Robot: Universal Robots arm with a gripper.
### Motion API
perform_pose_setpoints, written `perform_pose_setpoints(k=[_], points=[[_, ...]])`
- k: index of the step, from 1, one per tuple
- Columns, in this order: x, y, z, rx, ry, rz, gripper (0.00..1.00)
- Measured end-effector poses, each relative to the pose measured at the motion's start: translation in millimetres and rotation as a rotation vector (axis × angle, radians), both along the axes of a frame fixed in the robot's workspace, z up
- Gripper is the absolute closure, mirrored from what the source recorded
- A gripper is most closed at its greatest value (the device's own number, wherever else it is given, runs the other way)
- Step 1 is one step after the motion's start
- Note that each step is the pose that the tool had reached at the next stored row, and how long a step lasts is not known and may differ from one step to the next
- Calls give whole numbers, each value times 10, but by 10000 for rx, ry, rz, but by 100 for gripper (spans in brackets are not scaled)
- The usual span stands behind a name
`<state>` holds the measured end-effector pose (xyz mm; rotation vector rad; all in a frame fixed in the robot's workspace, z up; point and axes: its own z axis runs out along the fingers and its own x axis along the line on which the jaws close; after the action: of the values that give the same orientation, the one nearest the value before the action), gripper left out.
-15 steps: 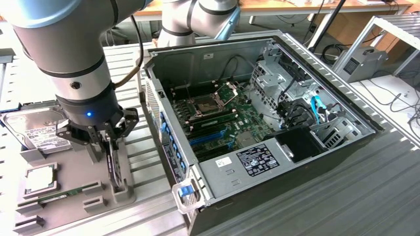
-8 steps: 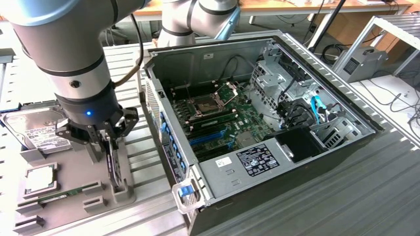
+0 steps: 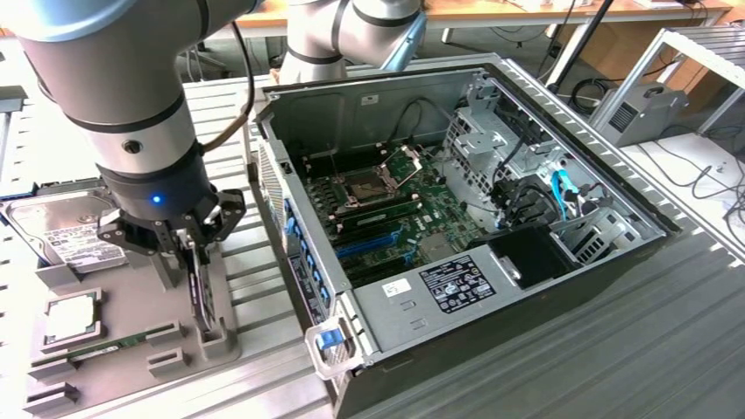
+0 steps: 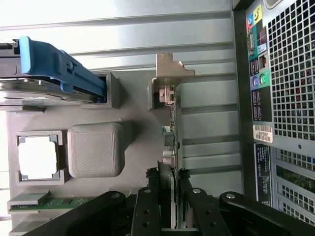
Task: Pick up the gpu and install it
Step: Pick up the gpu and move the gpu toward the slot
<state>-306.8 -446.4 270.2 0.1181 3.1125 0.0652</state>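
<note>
1. Picking step in hand, as I judge it: the gripper is down over the gpu, and nothing is lifted yet.
2. The gpu stands on edge in a slot of the grey parts holder, on the exterior view's left, just beside the open pc case. Its lower edge is seated in the holder.
3. The wrist view looks along the card: gpu runs away from the gripper, and its silver end bracket is at the far end.
4. Gripper state: set narrow and astride the card's upper edge. It is clamped on the card, not only flanking it.
5. Other parts in the holder, untouched: hard drive, cpu, memory stick. They are near the gpu slot but not in contact with the card.
6. The case lies on its side with the motherboard exposed. No card is installed there, so the install part is not done.
7. Judgement on what the next move calls for: a firm hold and a straight pull out of the slot with no tilt, or the card could bind in the holder walls. The bracket end must also clear the case's rear panel, which is close by.
</note>
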Motion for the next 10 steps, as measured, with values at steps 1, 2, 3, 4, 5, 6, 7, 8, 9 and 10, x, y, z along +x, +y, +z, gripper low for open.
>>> perform_pose_setpoints(k=[1,2,3,4,5,6,7,8,9,10], points=[[0,0,3,-1,0,0,73],[0,0,5,0,0,0,73],[0,0,7,0,-1,0,73],[0,0,10,0,-1,0,73],[0,0,13,0,0,0,73],[0,0,15,0,0,0,73],[0,0,17,0,-1,0,73],[0,0,19,0,0,0,73],[0,0,21,0,-1,0,73],[0,0,24,0,0,0,73]])
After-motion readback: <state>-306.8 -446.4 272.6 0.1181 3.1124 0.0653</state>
